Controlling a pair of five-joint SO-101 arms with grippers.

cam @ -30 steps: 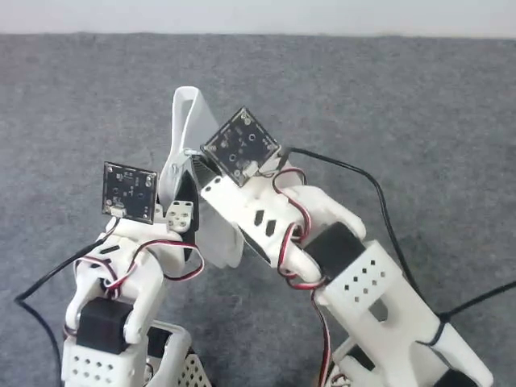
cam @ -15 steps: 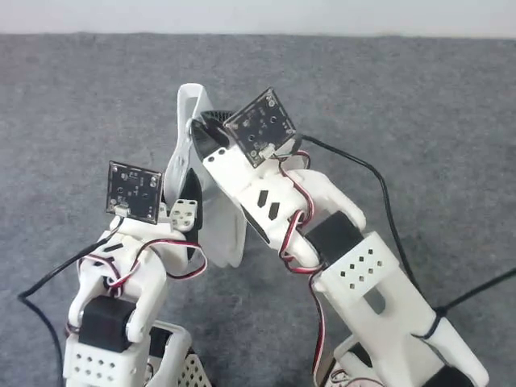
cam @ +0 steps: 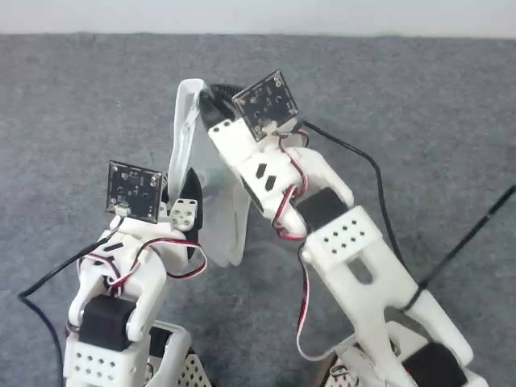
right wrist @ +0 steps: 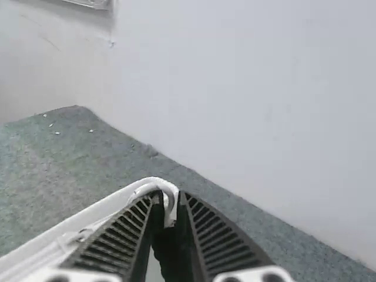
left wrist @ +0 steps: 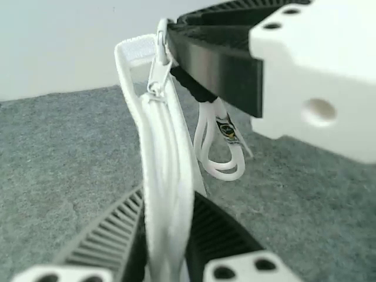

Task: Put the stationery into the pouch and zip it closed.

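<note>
From above: pouch (cam: 218, 201) held upright clear of the table (cam: 81, 97), right gripper (cam: 211, 101) at its top, left gripper (cam: 187, 189) lower down. Left wrist: clamped on the pouch's edge, zipper pull (left wrist: 156, 79) up by the far jaws. Right wrist: closed on the zipper pull, and may slip out if tugged hard.

In the high view the right arm (cam: 266, 173) covers the pouch's (cam: 222, 230) upper part, and the camera boards (cam: 131, 192) sit beside where it is gripped. What it holds cannot be told. In the left wrist view it runs out of frame at the left end effector (left wrist: 169, 205). The pull loop's (left wrist: 226, 130) print is too small to read.
</note>
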